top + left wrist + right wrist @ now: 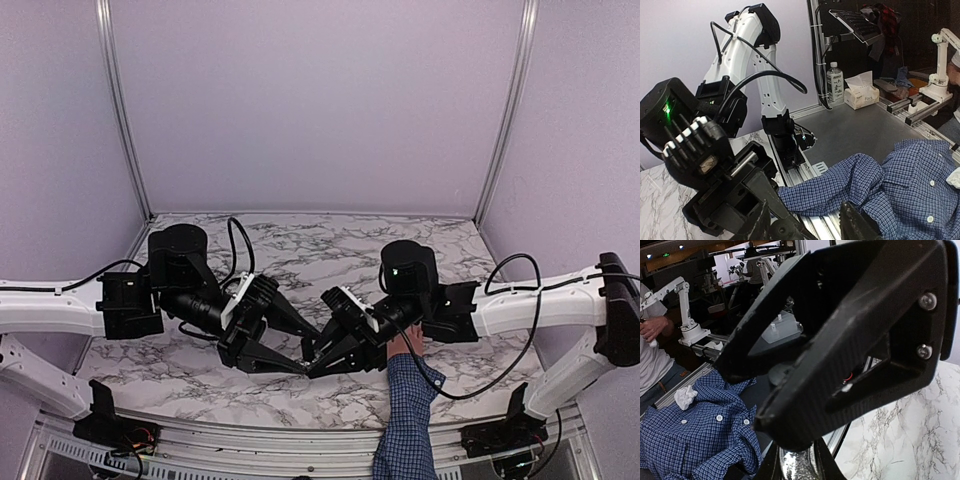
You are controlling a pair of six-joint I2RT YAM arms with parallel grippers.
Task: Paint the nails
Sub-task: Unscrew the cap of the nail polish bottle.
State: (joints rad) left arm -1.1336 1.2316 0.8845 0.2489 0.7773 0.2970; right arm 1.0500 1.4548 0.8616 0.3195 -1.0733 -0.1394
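A pale hand (404, 346) in a blue checked sleeve (405, 420) lies on the marble table (300, 240) at the near edge. Its nails are hidden under the right arm. My right gripper (318, 363) is shut on a small glittery grey bottle (799, 462), which shows between its fingers in the right wrist view. My left gripper (310, 352) meets it tip to tip. In the left wrist view the left gripper (802, 227) has its jaws apart either side of the bottle's dark cap (782, 231). The cap sits close to the left finger, and the sleeve (840, 185) lies behind.
Both arms reach inward over the near middle of the table, left of the hand. Beyond the table rail (805, 172) is a grey bench with a water bottle (834, 80) and a tissue box (861, 95). A person in a white shirt (690, 440) sits there.
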